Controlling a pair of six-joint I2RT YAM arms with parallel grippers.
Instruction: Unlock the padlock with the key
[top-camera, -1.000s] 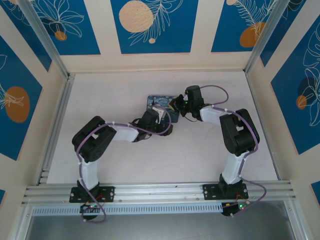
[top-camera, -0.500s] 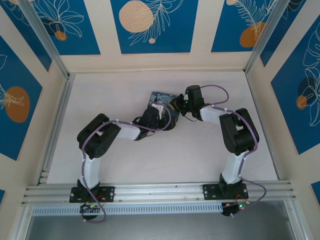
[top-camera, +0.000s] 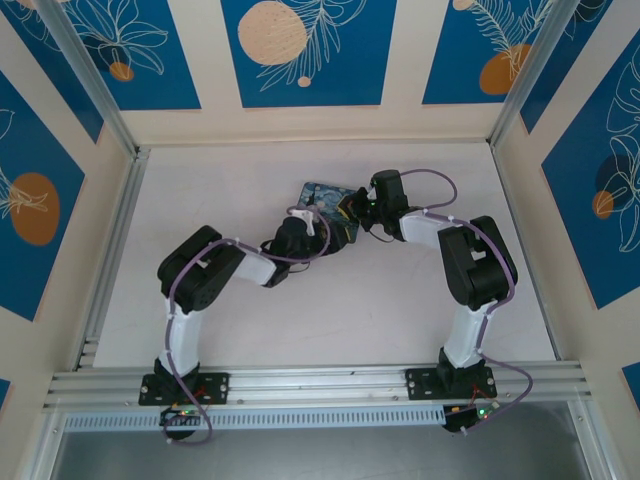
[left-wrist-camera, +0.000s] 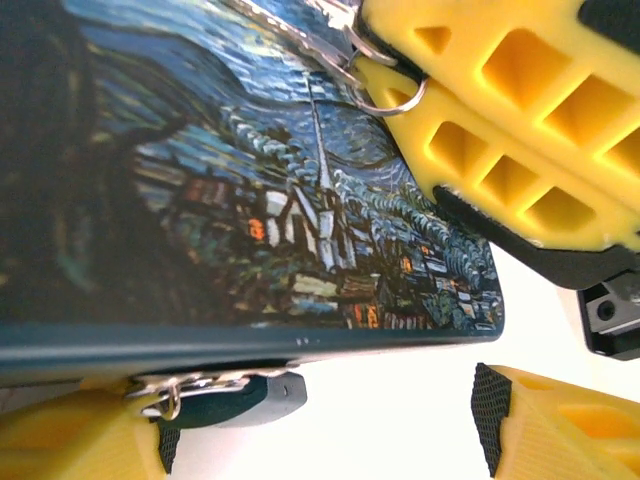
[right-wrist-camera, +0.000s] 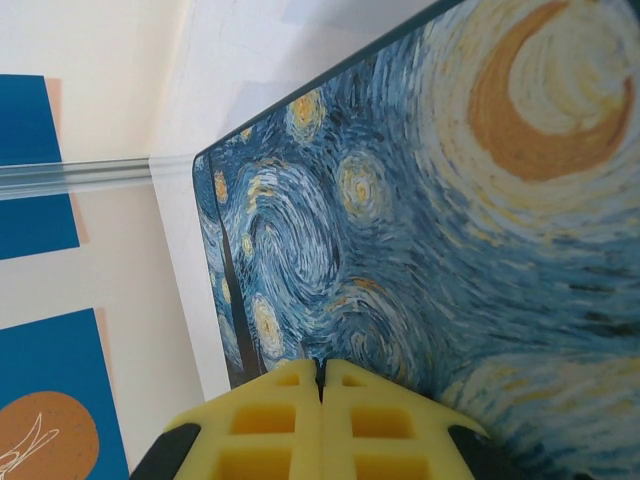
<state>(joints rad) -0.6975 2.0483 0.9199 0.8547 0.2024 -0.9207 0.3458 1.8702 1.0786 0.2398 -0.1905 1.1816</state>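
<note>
In the left wrist view the small blue-grey padlock (left-wrist-camera: 238, 402) lies on the white table under the near edge of the painted tin (left-wrist-camera: 250, 200). It rests against the inner side of one of my left fingers (left-wrist-camera: 60, 440). My left gripper (left-wrist-camera: 320, 425) is open wide, the other pad (left-wrist-camera: 492, 415) well clear of the lock. My right gripper (right-wrist-camera: 320, 375) is shut over the tin's lid. Its yellow fingers (left-wrist-camera: 500, 110) pinch the thin silvery key (left-wrist-camera: 335, 30), and a key ring (left-wrist-camera: 390, 95) hangs at their tips. From above, the left gripper (top-camera: 318, 228) and the right gripper (top-camera: 347, 212) meet at the tin (top-camera: 322, 193).
The tin, painted with blue swirls, lies mid-table. White table surface (top-camera: 230, 190) stretches to the left, right and front of it. Aluminium rails (top-camera: 110, 240) and patterned walls enclose the table. Purple cables (top-camera: 430, 180) run along both arms.
My left arm has pushed forward toward the tin, and the tin has turned slightly. The right gripper has stayed shut in place.
</note>
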